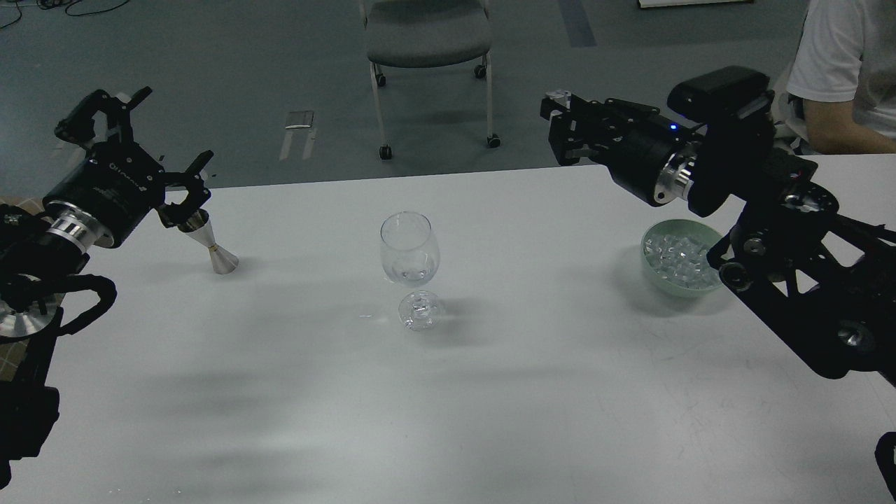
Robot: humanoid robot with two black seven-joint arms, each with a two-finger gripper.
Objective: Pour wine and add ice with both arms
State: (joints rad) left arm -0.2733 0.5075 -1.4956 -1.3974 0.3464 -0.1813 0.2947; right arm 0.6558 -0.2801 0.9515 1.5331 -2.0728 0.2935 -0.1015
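Observation:
A clear stemmed wine glass (409, 250) stands at the table's middle, with a little clear wine (414, 271) barely showing at the bottom of its bowl. A pale green bowl (656, 233) at the right holds many ice cubes (675, 256). My right gripper (560, 106) is raised over the table's far edge, up and to the right of the glass, shut on a small clear ice cube (558, 94). My left gripper (178, 124) is open at the far left, its lower claw next to the top of a steel jigger (213, 246) standing on the table.
A grey wheeled chair (427, 35) stands on the floor behind the white table (448, 392). A person in a white shirt (843, 63) sits at the far right by a second table (864, 168). My right arm's links overhang the bowl's right side.

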